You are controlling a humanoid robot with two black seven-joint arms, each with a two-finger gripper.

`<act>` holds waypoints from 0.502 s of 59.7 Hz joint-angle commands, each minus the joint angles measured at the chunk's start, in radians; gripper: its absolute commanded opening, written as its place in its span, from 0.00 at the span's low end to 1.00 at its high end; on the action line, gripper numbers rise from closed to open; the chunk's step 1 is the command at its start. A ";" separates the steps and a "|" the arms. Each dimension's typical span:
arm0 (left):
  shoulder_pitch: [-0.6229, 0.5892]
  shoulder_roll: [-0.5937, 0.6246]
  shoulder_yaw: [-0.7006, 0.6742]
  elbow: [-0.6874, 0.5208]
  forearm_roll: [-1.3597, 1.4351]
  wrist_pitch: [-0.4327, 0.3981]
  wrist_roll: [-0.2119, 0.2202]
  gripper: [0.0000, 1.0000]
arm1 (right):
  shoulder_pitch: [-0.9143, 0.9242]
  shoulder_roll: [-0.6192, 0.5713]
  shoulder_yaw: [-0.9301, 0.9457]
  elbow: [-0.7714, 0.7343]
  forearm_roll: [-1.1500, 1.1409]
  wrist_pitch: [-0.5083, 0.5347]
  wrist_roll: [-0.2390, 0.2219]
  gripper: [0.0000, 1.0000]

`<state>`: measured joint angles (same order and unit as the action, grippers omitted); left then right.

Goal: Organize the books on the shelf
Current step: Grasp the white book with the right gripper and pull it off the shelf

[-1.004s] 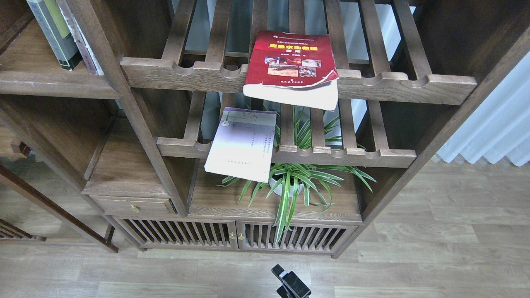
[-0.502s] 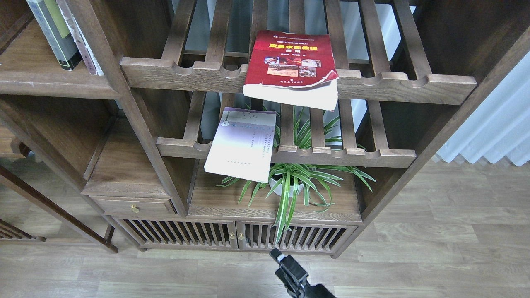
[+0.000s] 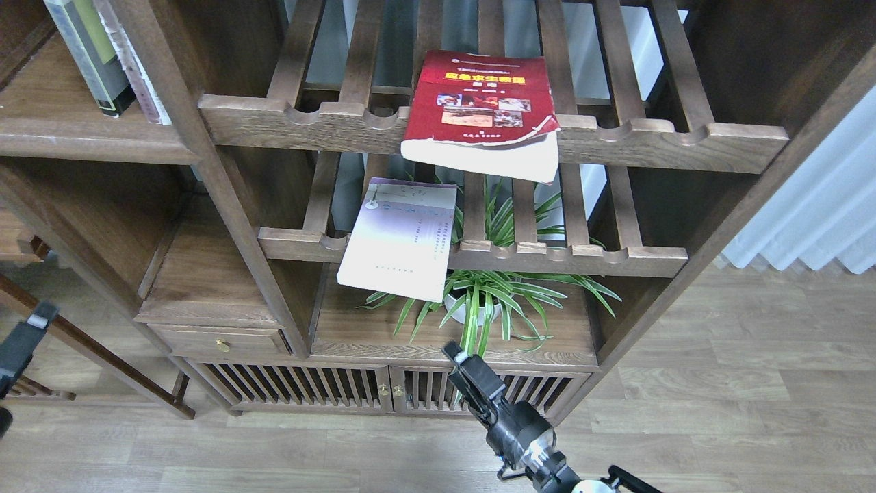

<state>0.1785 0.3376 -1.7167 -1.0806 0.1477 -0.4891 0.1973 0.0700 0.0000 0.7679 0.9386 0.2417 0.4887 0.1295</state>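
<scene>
At the far left edge, the left tool (image 3: 31, 325) pokes in low, dark and small; I cannot tell if it is open. Up in the top left corner, the black-edged book (image 3: 85, 51) with green on it stands on the flat brown shelf (image 3: 75, 137). The thin pale book (image 3: 400, 239) lies on the lower rack (image 3: 568, 260), hanging over its front. The right tool (image 3: 455, 356) points up near the plant (image 3: 493, 301), holding nothing; its fingers blur together. The red book (image 3: 482, 109) lies on the upper rack (image 3: 684, 140), sticking out.
</scene>
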 commanded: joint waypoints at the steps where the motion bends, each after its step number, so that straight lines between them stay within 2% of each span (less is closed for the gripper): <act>1: 0.003 0.000 0.000 0.042 -0.013 0.000 -0.001 1.00 | 0.034 0.000 0.004 0.025 0.018 0.000 0.021 1.00; 9: 0.019 0.000 0.000 0.053 -0.025 0.000 0.001 1.00 | 0.034 0.000 0.004 0.068 0.018 0.000 0.021 0.99; 30: 0.032 0.000 0.000 0.054 -0.027 0.000 -0.001 1.00 | 0.091 0.000 0.004 0.055 0.021 0.000 0.025 0.99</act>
<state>0.2096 0.3370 -1.7164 -1.0263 0.1219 -0.4886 0.1964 0.1375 0.0000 0.7732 1.0006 0.2608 0.4887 0.1517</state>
